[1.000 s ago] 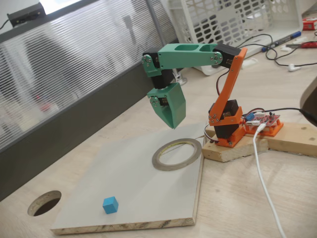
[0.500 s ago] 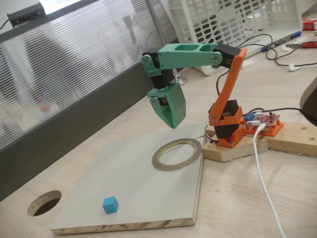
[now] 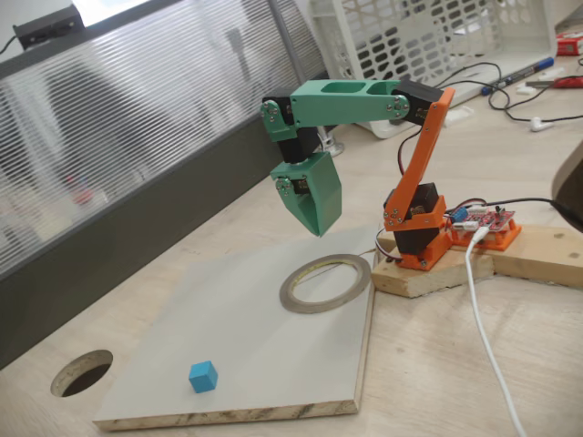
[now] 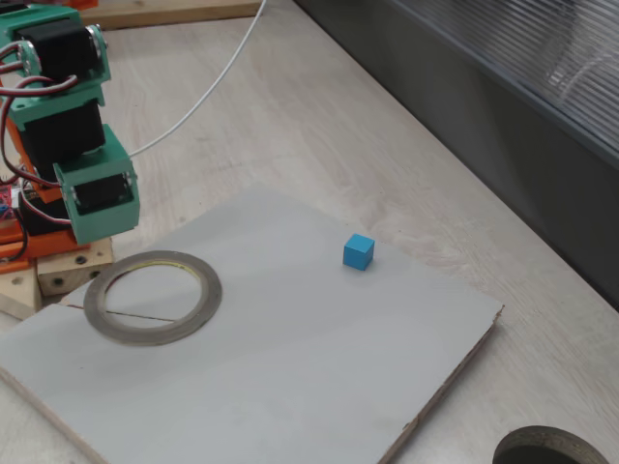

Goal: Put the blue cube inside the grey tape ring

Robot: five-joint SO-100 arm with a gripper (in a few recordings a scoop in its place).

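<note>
Blue cube (image 3: 203, 376) sits alone on the grey board (image 3: 246, 319), well apart from the tape ring (image 3: 325, 283). Green gripper (image 3: 317, 223) hangs above the ring, holding nothing; its jaws are shut.

Arm folded, green pincer (image 3: 317, 221) pointing down, fingers together, holding nothing.

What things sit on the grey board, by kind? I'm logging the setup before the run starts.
Blue cubes: 1, the blue cube near the board's front edge in a fixed view.
Tape rings: 1, the grey tape ring lying flat near the arm's base.
Total: 2.
The claw hangs above the board, touching neither.
</note>
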